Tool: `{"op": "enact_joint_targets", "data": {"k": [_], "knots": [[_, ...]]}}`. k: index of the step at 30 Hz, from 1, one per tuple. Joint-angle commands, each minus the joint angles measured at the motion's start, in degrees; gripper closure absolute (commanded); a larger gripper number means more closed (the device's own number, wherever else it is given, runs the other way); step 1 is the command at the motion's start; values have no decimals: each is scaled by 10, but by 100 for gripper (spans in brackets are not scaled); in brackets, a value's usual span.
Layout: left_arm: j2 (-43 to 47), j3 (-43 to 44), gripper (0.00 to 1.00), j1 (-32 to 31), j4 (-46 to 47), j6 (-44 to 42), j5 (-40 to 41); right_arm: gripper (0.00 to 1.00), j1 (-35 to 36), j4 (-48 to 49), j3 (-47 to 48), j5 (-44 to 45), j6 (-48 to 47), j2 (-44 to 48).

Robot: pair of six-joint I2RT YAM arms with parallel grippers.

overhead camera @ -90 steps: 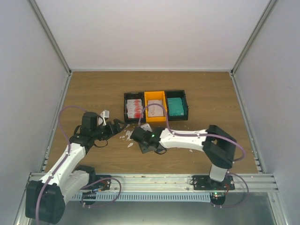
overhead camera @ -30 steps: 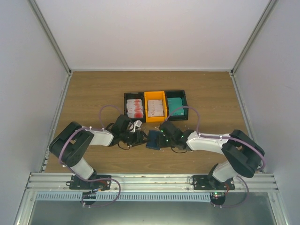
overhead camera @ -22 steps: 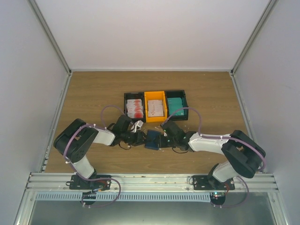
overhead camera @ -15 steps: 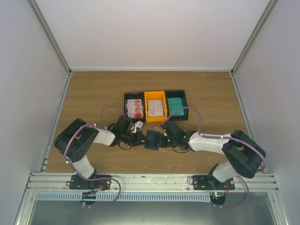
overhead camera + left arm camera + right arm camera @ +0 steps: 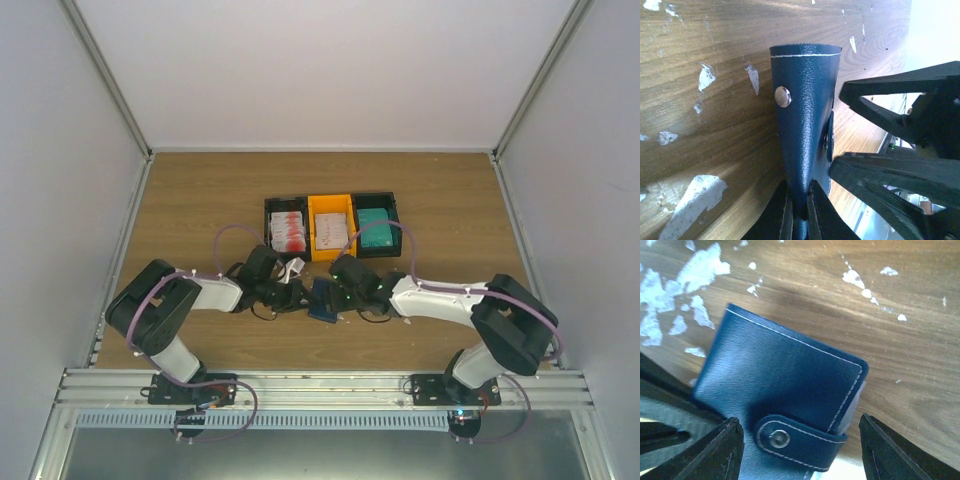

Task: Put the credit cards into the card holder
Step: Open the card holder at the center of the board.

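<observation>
the task looks barely begun. the wallet point(image 5: 322, 297) is near the middle of the counter point(image 5: 200, 190), just on the near side of a row of three bins point(image 5: 332, 205), and its strap point(image 5: 800, 437) is snapped down, so it is closed with no slot showing. the left hand point(image 5: 799, 210) is pinched tight on one edge of the wallet, holding it on edge over the wood. the right hand point(image 5: 799, 420) has its fingers point(image 5: 715, 450) spread apart on either side of the strap end and grips nothing. the cards point(image 5: 375, 228) all appear to sit in the bins, teal ones in the right bin, white and red ones in the other two; none is in a hand or in the wallet. left to do, i judge: unsnap the strap, open the wallet, fetch cards and slide them in. white scraps point(image 5: 695, 275) lie on the wood near the wallet.
</observation>
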State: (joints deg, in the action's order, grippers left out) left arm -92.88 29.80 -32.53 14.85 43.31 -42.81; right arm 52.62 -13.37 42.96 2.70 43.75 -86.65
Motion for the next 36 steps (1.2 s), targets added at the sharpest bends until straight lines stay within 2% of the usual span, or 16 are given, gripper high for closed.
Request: {"op": "enact_joint_targets", "data": {"k": [1, 13, 17, 22, 26, 34, 36], "knots": [[21, -4, 100, -4, 2, -3, -10, 36, 7, -38, 11, 43, 9, -16], [36, -8, 100, -4, -11, -7, 7, 55, 7, -174, -3, 174, 112, 42], [36, -9, 100, -4, -11, -7, 6, 55, 7, -129, -11, 145, 81, 65], [37, -9, 100, -4, -12, -6, 8, 47, 6, -35, -33, 52, 50, 86], [35, -9, 100, -5, -11, -6, 8, 46, 6, -20, -31, 43, 53, 64], [31, -13, 100, -7, -9, -3, 10, 62, 5, -34, -26, 51, 64, 27], [31, -14, 100, -7, -9, -3, 11, 70, 6, -47, -24, 63, 70, 22]]}}
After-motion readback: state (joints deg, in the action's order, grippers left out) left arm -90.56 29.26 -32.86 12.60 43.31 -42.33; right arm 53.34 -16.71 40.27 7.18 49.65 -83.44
